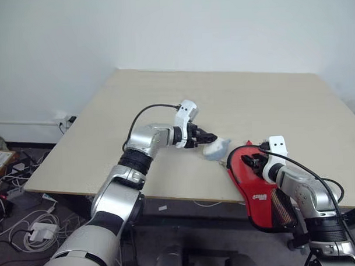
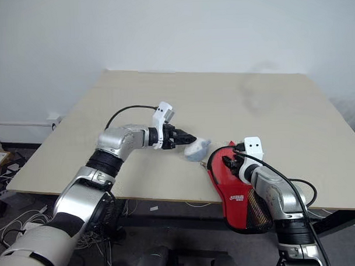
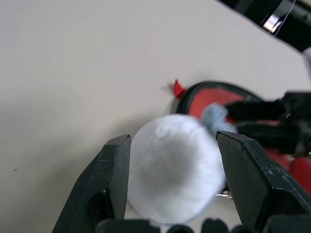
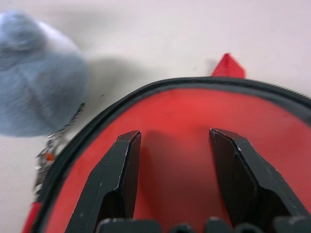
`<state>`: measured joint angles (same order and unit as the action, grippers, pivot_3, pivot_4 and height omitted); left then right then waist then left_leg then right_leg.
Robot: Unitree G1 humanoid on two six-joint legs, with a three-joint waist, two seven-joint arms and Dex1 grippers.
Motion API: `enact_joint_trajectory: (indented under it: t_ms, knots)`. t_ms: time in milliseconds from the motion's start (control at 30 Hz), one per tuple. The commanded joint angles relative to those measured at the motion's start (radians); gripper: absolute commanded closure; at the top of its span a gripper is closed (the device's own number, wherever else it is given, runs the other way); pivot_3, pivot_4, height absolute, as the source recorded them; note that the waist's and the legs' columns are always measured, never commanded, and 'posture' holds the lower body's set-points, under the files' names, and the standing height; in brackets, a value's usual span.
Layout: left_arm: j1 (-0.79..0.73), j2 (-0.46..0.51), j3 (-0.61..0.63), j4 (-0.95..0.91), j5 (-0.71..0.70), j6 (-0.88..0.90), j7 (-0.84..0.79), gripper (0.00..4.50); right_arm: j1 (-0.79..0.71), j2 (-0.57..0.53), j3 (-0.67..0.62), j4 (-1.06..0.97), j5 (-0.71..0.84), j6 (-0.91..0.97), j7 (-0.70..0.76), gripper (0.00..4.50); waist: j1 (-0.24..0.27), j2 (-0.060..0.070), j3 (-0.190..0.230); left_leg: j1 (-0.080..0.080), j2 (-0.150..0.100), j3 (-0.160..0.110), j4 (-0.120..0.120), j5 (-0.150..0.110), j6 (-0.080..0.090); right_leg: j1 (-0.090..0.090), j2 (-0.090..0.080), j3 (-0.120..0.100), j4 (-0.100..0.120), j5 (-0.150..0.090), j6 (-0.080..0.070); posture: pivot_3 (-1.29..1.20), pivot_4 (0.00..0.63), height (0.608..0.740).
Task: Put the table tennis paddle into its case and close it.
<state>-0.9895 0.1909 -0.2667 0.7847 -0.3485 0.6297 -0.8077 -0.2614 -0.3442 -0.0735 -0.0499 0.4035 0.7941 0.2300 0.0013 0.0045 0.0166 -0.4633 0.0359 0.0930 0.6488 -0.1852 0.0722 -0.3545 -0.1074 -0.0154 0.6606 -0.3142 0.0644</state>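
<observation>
While the two arms reach in over the near edge of the tabletop [image 1: 182, 103], the parts stand as follows.

Tabletop: a pale beige board; its far half is bare, and all the things lie near the near edge, toward the near right corner.

Case [image 1: 256, 191]: red outside with black edging and a small white logo; its round part rests on the tabletop at the near edge, and its mesh handle part overhangs that edge toward the robot. A small red tab [image 4: 227, 65] sticks out from its rim on the far side. From here the case appears closed along the rim in view; whether the zip is fully run cannot be told.

Table tennis paddle: not distinguishable from the case; whether it lies inside cannot be told.

White lump [image 1: 216, 148]: a small, soft, rounded thing lying on the tabletop just beside the far left rim of the case.

Left hand [image 3: 172, 182]: fingers [image 3: 109, 179] spread, one on each side of the white lump, close against it; whether they press it cannot be told.

Right hand [image 4: 175, 174]: fingers parted, held over the red face of the case, gripping nothing visible.
</observation>
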Motion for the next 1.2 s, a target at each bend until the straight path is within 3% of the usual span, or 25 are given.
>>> enact_joint_trajectory:
  t_ms: [33, 500, 667, 767, 867, 933, 1200]
  knots:
    - [-0.048, -0.027, 0.013, 0.042, 0.050, -0.056, -0.038, 1.58, -0.010, 0.005, -0.027, 0.028, -0.015, -0.001, -0.007, 2.06, 0.000, 0.000, 0.000, 0.000, 0.000, 0.000, 0.000, 0.000, 0.000, 0.000, 0.000, 0.000, 0.000, 0.000, 0.000, 0.00, 0.000, 0.715]
    - [-0.040, -0.090, 0.009, 0.197, 0.185, -0.032, -0.105, 1.58, 0.022, 0.017, -0.014, 0.019, -0.055, 0.027, -0.014, 2.06, 0.000, -0.002, -0.002, 0.000, 0.000, -0.001, 0.001, 0.000, 0.001, 0.001, 0.000, 0.000, 0.000, 0.000, 0.000, 0.00, 0.000, 0.715]
    - [-0.041, -0.100, 0.041, 0.220, 0.199, -0.046, -0.107, 2.74, 0.031, 0.012, 0.006, 0.003, -0.066, 0.050, -0.005, 2.10, 0.000, -0.003, -0.002, 0.000, 0.001, -0.001, 0.001, -0.001, 0.002, 0.001, 0.000, 0.000, 0.000, 0.000, 0.000, 0.00, 0.000, 0.715]
    - [-0.047, -0.109, 0.043, 0.226, 0.220, -0.056, -0.102, 3.68, 0.036, 0.012, 0.018, 0.008, -0.068, 0.080, -0.002, 2.70, 0.000, -0.004, -0.003, 0.001, 0.001, -0.002, 0.001, -0.001, 0.002, 0.001, 0.000, 0.000, 0.000, 0.000, 0.000, 0.00, 0.000, 0.715]
    - [-0.066, -0.119, 0.040, 0.262, 0.254, -0.071, -0.054, 4.46, 0.042, 0.006, 0.047, 0.024, -0.088, 0.104, 0.005, 3.71, 0.000, -0.008, -0.005, 0.001, 0.001, -0.004, 0.001, -0.002, 0.003, 0.002, 0.000, 0.000, 0.000, 0.000, 0.000, 0.00, 0.000, 0.715]
    - [-0.083, -0.121, 0.054, 0.285, 0.263, -0.086, -0.034, 4.50, 0.051, 0.006, 0.070, 0.036, -0.098, 0.120, 0.014, 4.37, 0.000, -0.010, -0.008, 0.001, 0.001, -0.007, 0.001, -0.003, 0.005, 0.002, 0.000, 0.000, 0.000, 0.000, 0.000, 0.00, 0.000, 0.715]
    - [-0.171, -0.132, 0.114, 0.385, 0.276, -0.158, 0.014, 4.50, 0.056, 0.037, 0.081, 0.050, -0.112, 0.154, 0.005, 4.44, -0.001, -0.017, -0.013, 0.002, 0.005, -0.008, 0.002, -0.005, 0.005, 0.002, 0.003, -0.001, 0.000, 0.000, 0.000, 0.00, 0.000, 0.715]
